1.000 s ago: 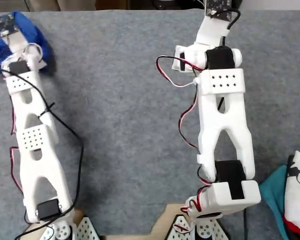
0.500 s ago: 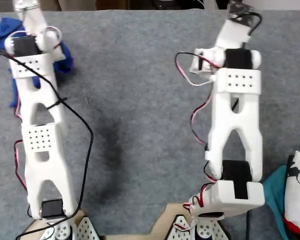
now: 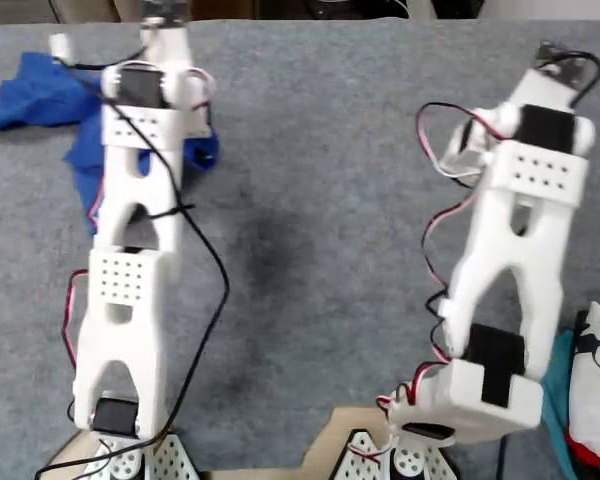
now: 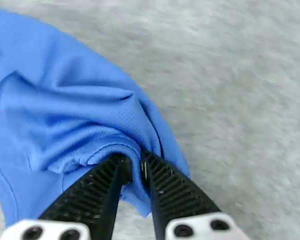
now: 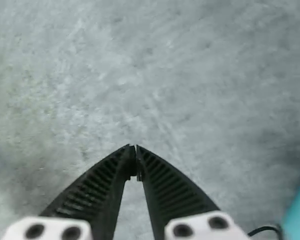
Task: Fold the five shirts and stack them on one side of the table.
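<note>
The left gripper [image 4: 135,164] was clamped on a bunched fold of the blue shirt [image 4: 65,105], crumpled at the high view's upper left; the right gripper [image 5: 135,152] was pressed together, empty. Such a narrow pinch might slip, dropping it.

A blue shirt [image 3: 30,95] lies crumpled at the far left of the grey tabletop [image 3: 310,200], with one fold pinched in the left gripper [image 4: 132,161]. At the near right edge, a white printed shirt [image 3: 595,390] lies just beside a teal shirt [image 3: 558,400].
</note>
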`<state>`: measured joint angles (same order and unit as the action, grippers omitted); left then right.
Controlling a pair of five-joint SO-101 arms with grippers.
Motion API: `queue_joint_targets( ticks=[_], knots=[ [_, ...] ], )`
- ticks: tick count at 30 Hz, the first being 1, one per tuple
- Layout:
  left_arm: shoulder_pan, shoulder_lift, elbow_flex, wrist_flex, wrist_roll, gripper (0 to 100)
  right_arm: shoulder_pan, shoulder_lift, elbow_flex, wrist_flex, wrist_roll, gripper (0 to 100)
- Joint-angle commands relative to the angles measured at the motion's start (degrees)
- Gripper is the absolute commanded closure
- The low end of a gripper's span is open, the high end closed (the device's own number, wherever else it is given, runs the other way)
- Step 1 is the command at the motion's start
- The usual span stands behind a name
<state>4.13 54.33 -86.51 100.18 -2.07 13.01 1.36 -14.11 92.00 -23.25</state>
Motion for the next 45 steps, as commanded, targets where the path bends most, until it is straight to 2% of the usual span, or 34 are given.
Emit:
queue_joint_targets(
  ticks=[1, 10, 17, 19, 21, 24, 30, 38, 42, 45],
  knots=[
    [6.15, -4.44, 0.09, 0.7, 0.53, 98, 4.88, -5.67, -0.66, 0.26, 4.92, 99.3],
    [19.87, -3.91, 0.18, 0.7, 2.11, 98, 17.27, -12.18, -0.22, 0.35, 18.11, 99.3],
    [26.81, -3.82, 0.18, 0.7, 3.87, 98, 21.05, -12.26, -0.13, 0.35, 29.8, 99.3],
    [26.9, -4.0, 0.09, 0.7, 4.04, 94, 20.97, -12.26, -0.13, 0.35, 33.05, 99.3],
    [25.93, -4.26, 0.18, 0.7, 4.22, 84, 20.53, -12.26, -0.13, 0.35, 34.99, 99.3],
    [21.54, -4.44, -0.44, 0.7, 8.0, 73, 17.71, -12.26, -0.04, 0.44, 35.52, 99.3],
    [7.47, -7.08, -2.29, 0.7, 9.05, 72, 5.85, -12.26, 3.47, 3.52, 35.6, 99.3],
    [-20.92, -8.57, 0.62, 0.7, 7.21, 72, -18.77, -11.91, 4.53, 1.93, 35.6, 99.3],
    [-31.74, -7.87, 5.27, 0.7, 7.12, 72, -31.25, -8.04, 4.26, -1.93, 35.6, 97.8],
    [-37.71, -7.78, 10.73, 0.62, 7.03, 72, -38.64, -2.68, 4.09, -4.92, 35.43, 90.9]
  ],
)
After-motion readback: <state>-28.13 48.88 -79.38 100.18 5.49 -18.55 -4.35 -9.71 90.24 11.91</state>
